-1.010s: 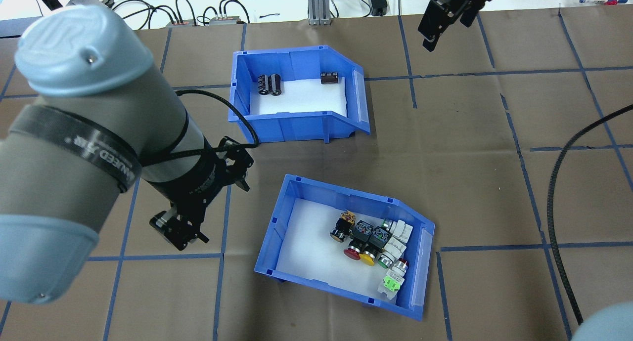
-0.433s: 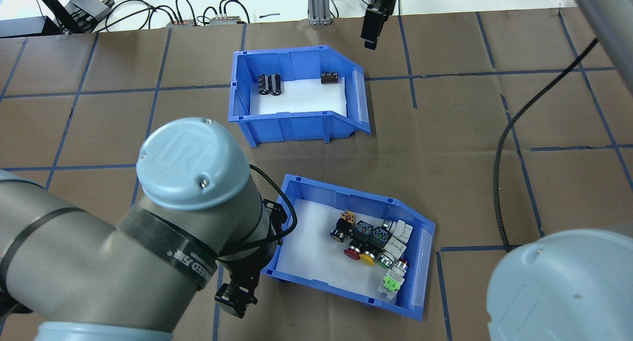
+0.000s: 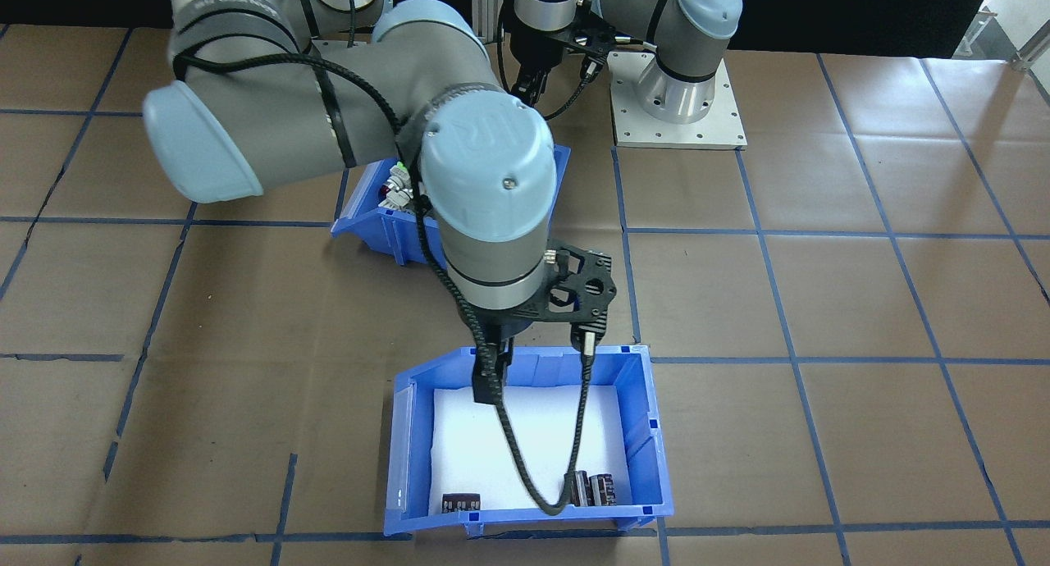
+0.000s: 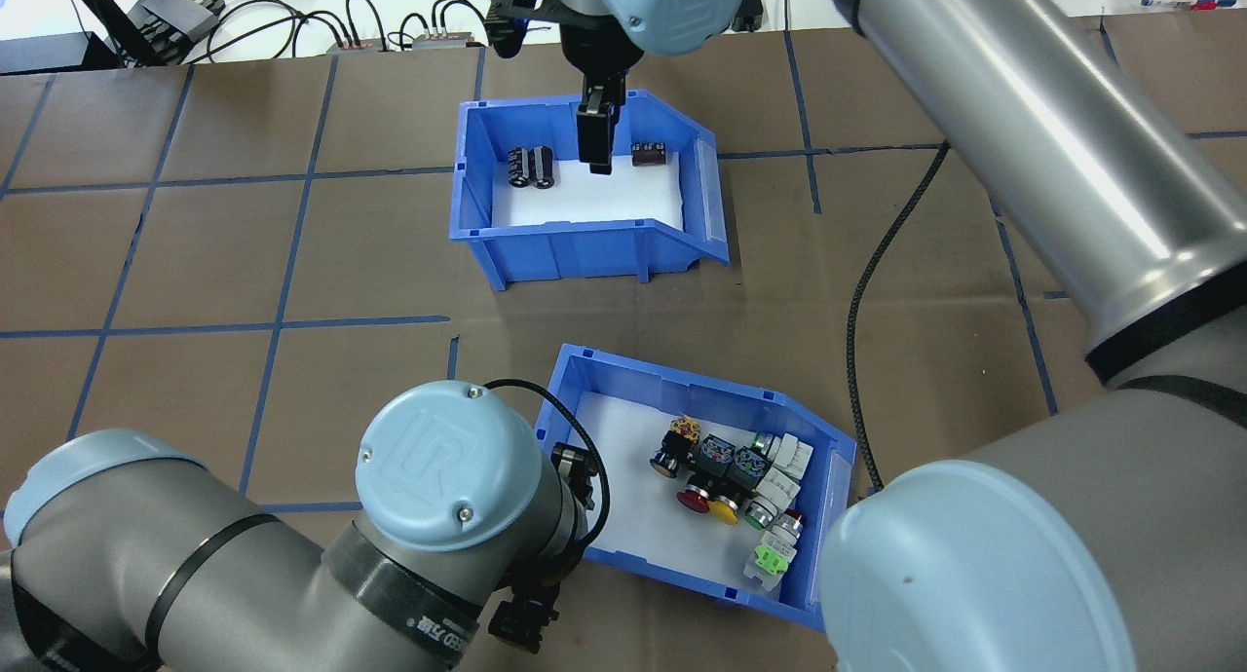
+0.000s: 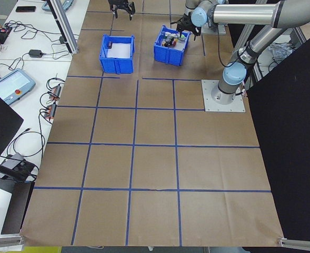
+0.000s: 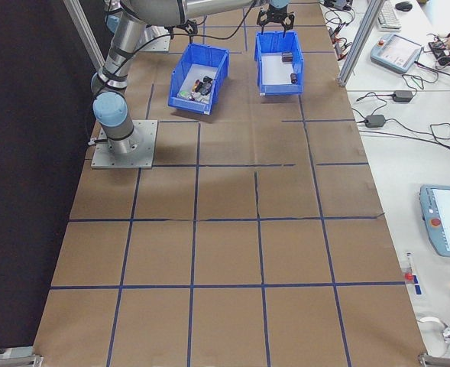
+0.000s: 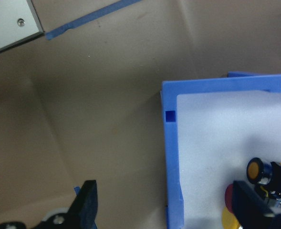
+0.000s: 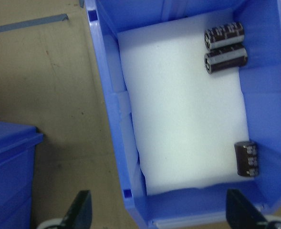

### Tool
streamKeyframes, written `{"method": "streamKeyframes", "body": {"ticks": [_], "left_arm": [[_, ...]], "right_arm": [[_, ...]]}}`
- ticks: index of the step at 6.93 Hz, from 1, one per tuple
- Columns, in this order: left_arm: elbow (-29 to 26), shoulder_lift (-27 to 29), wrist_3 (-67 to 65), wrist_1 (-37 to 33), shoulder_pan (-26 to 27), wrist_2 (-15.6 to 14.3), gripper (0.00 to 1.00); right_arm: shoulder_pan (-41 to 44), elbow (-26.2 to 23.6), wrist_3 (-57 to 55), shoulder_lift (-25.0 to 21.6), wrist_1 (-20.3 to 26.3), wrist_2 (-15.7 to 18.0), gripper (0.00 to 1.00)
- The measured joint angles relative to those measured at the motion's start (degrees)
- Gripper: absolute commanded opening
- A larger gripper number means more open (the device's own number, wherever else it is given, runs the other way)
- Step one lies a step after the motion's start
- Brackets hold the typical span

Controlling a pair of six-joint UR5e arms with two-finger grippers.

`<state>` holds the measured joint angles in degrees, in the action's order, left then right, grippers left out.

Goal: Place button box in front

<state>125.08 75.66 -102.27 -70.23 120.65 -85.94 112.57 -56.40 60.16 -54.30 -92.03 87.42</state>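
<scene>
My table (image 4: 195,253) is covered in brown paper gridded with blue tape. The button box (image 4: 623,385) sits near me. The other blue bin (image 4: 575,248) sits farther out.

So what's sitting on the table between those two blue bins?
Nothing: the overhead view shows only bare brown paper between the button box and the other bin.

we see a brown surface (image 4: 195,263) gridded with blue tape lines. the button box (image 4: 623,380) is blue with a white foam liner, holding red, yellow, green, black and white buttons. the far bin (image 4: 575,248) is the same blue and white, with dark cylinders (image 4: 531,166). the arms are grey with pale blue caps.
</scene>
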Motion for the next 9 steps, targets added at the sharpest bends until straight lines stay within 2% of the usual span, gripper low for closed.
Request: {"method": "streamKeyframes", "body": {"ticks": [2,4,6,7,8,9], "left_arm": [[0.6,2.9,-2.4,1.9,2.0,2.4,0.99],[0.7,6.1,-4.3,5.2,4.1,2.7,0.99],[0.9,8.6,-5.1,6.8,4.6,2.6,0.99],[1.1,9.8,-5.3,8.1,4.7,2.6,0.99],[1.2,10.9,-5.7,9.3,4.8,2.6,0.99],[1.3,11.9,-6.0,10.2,4.8,2.7,0.89]], "right_arm": [[4.6,-0.5,0.4,3.4,-2.4,1.4,1.0],[6.7,-2.1,0.5,5.0,-3.4,2.6,1.0],[7.0,-5.6,0.3,5.6,-8.0,2.9,1.0],[7.0,-8.2,0.1,5.1,-11.1,2.9,0.95],[7.0,-10.3,-0.1,4.2,-12.8,3.0,0.72],[7.1,-11.5,-0.2,3.6,-13.3,3.4,0.45]]}}
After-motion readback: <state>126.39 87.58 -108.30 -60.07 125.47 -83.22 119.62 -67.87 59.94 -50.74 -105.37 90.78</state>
